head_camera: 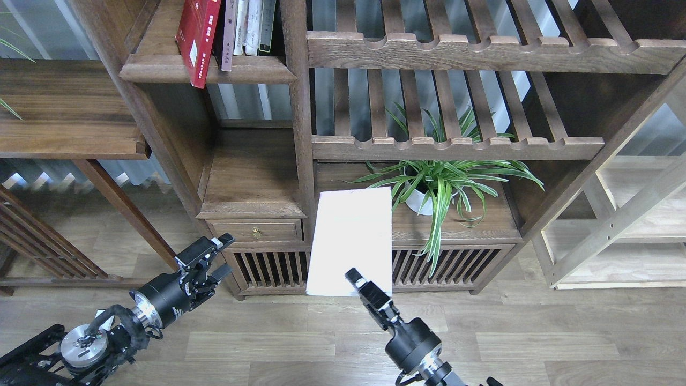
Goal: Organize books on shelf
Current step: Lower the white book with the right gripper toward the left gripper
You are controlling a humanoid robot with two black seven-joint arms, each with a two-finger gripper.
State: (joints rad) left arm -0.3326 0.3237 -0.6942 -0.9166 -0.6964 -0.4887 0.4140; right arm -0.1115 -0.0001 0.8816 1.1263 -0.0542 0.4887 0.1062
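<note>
My right gripper (358, 283) is shut on the lower right edge of a thin white book (349, 241) and holds it up flat-faced in front of the cabinet's lower doors. The bright red book (197, 37) leans at the front of the narrow dark-brown shelf (206, 68) at the top left, next to a maroon spine (229, 37) and thin pale books (252, 27). My left gripper (206, 257) is open and empty, low at the left, in front of the small drawer.
A potted spider plant (437, 185) stands on the cabinet top right of the white book. Slatted shelves (455, 145) with scalloped rails fill the right of the bookcase. A small drawer (256, 230) and slatted doors (268, 268) sit below. A pale wood rack (632, 225) stands at the far right.
</note>
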